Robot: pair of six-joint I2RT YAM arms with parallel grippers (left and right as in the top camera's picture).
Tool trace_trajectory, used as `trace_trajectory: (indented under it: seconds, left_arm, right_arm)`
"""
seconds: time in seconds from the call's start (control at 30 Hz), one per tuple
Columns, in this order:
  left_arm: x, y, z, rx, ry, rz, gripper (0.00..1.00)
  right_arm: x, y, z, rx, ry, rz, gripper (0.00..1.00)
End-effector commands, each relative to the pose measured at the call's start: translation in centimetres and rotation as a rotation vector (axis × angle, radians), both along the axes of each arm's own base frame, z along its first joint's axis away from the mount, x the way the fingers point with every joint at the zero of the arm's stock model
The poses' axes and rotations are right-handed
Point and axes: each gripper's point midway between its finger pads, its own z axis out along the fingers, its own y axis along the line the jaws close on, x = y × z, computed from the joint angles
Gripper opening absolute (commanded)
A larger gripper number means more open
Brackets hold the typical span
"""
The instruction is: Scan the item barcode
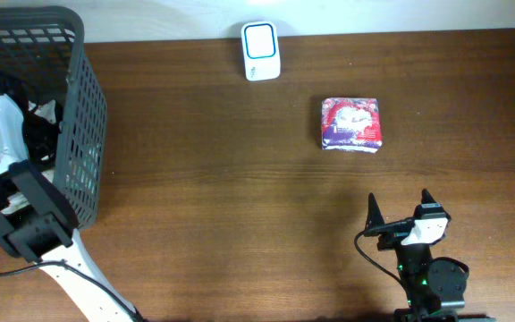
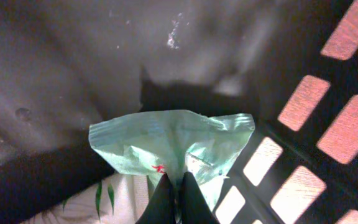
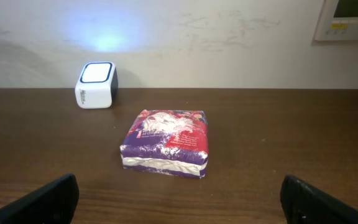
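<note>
dark wood table, white scanner near pale wall

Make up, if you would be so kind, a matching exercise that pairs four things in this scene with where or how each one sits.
Things:
1. pale green packet
2. purple and red packet
3. white scanner
4. right gripper

Places or states:
A. standing at the far edge of the table
B. jaws wide apart, holding nothing
C. pinched in the left gripper, inside the basket
D. lying flat on the table, right of centre

Pairs: 1-C, 2-D, 3-A, 4-B
</note>
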Motion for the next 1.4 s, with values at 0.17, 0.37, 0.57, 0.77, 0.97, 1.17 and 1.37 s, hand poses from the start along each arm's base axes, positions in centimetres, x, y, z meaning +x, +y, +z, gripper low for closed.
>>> trace_trajectory:
  seconds: [0.17, 0.37, 0.57, 0.77, 0.97, 1.17, 1.37]
  left_arm:
    - [2.1, 3.3, 5.1, 0.027, -0.109, 0.166, 0.00]
    - [3.7, 4.3, 12.2, 0.070, -0.266, 0.186, 0.00]
    - [4.6, 4.1, 16.7, 0.087, -0.387, 0.196, 0.00]
    - [4.4, 2.7, 14.5, 0.048, -0.308, 0.177, 0.58]
    - [4.5, 2.5, 8.6, 0.000, -0.167, 0.176, 0.64]
    - [3.2, 4.0, 2.9, 0.057, 0.006, 0.229, 0.64]
    - [2.7, 4.3, 1.6, 0.041, 0.040, 0.241, 0.47]
  right_arm:
    - [0.0, 0.0, -0.3, 0.003, 0.006, -0.001, 0.99]
    - [0.0, 0.0, -0.3, 0.003, 0.006, -0.001, 0.99]
    - [0.0, 0.0, -0.3, 0.003, 0.006, -0.001, 0.99]
    - [0.0, 0.0, -0.3, 0.004, 0.006, -0.001, 0.99]
    - [0.0, 0.0, -0.3, 0.003, 0.006, -0.001, 0.99]
    - [0.0, 0.0, -0.3, 0.003, 0.006, -0.001, 0.99]
    - [0.0, 0.0, -0.3, 0.003, 0.006, -0.001, 0.99]
